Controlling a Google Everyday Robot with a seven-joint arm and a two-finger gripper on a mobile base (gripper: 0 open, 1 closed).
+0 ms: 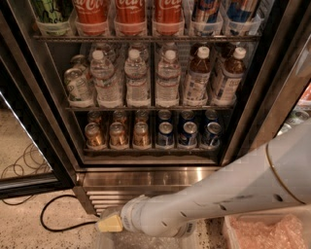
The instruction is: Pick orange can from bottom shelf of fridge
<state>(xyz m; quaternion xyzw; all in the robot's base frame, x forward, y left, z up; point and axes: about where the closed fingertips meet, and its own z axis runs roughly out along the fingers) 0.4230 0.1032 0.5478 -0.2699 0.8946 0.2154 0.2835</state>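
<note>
The fridge (46,102) stands open before me. Its bottom shelf (150,150) holds rows of short cans. The orange cans are on the left, with front ones at left (95,135), middle (118,134) and right (141,134). Blue cans (188,134) fill the right half. My gripper (109,224) is at the end of the white arm (218,194), low in the view. It is in front of the steel base grille (146,178), well below the orange cans and touching none of them.
Water bottles (136,78) fill the middle shelf and red cola cans (130,14) the top one. The open door (29,182) stands at the left, with a black cable (53,219) on the floor. A bin of bubble wrap (267,233) is at the bottom right.
</note>
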